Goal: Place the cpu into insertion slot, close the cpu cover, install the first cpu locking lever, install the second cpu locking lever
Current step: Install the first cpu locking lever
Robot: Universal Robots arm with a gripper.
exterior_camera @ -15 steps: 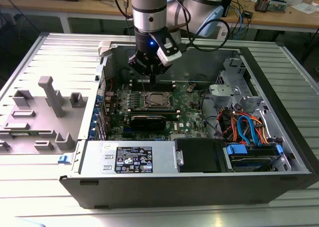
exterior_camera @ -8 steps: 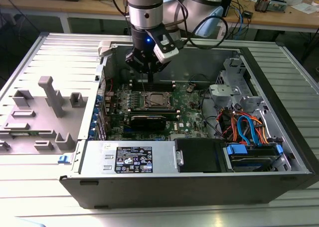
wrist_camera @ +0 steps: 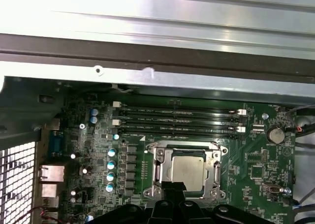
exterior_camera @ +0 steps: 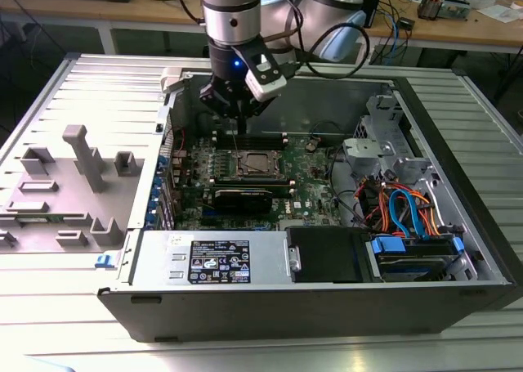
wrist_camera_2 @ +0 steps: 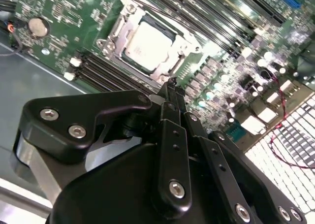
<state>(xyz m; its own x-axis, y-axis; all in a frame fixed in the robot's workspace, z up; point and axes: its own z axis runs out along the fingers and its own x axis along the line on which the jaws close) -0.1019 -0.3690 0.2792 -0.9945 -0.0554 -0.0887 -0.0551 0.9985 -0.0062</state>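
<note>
I am running one arm, and its one tool [exterior_camera: 243, 129] hangs inside the one open computer case [exterior_camera: 270, 307], which lies on its side on the ribbed metal bench [exterior_camera: 270, 351]. In the exterior view the tool's tip sits at 12 o'clock of the insertion slot [exterior_camera: 238, 164], close above the green motherboard [exterior_camera: 315, 196]. I cannot tell whether it touches anything.

In the second wrist view the tool [wrist_camera_2: 171, 83] shows two black fingers [wrist_camera_2: 170, 115] drawn together to a single point, with nothing visible between them.

There is one cpu [wrist_camera: 188, 167], and it is seated flat in the slot with its dull silver top showing. The one cpu cover [wrist_camera: 165, 170] lies down around the chip, which shows through its window. The second wrist view shows the same chip [wrist_camera_2: 147, 42] inside its frame [wrist_camera_2: 170, 61]. I can make out one thin lever rod [wrist_camera: 187, 143] along an edge of the cover, but I cannot tell whether it is latched.

Beside the slot is a bank of long black memory slots [wrist_camera: 179, 120] carrying four white clips, two at each end. One coin cell [wrist_camera: 275, 134] sits near the bank's end.

In the exterior view, one labelled power supply [exterior_camera: 216, 262] lies at 6 o'clock of the motherboard. Blue and orange cables [exterior_camera: 400, 208] lie at 3 o'clock of the motherboard. One pale grey fixture plate [exterior_camera: 49, 217] lies at 9 o'clock of the case.
</note>
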